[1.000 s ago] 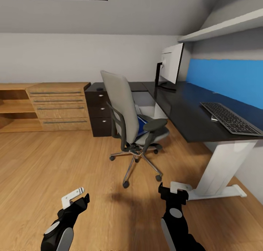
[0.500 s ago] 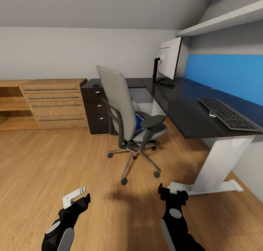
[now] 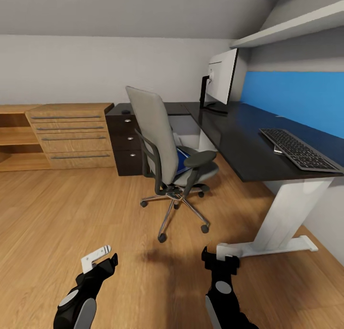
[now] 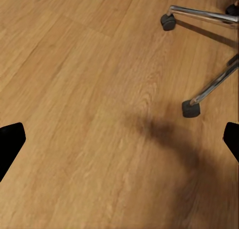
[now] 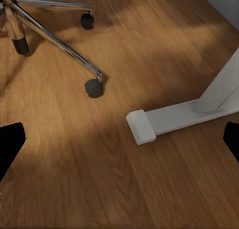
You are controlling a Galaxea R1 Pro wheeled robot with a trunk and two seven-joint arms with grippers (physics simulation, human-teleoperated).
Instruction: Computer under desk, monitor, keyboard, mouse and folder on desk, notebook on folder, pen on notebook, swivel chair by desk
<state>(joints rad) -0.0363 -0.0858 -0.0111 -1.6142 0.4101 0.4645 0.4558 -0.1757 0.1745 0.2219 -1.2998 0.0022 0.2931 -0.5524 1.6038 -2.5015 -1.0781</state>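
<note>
Already on the swivel chair (image 3: 160, 142) — folder (image 3: 182, 159); keyboard (image 3: 298, 149) on desk (image 3: 239, 137).

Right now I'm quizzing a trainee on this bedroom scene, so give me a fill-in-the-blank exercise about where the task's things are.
1. The blue folder lies on the seat of the ____.
2. The keyboard rests on the black top of the ____.
3. The monitor stands at the desk's far end, its ____ back turned toward the camera.
4. Both tools, left tool and right tool, hang low over the wooden ____.

Missing words: swivel chair; desk; white; floor
</note>
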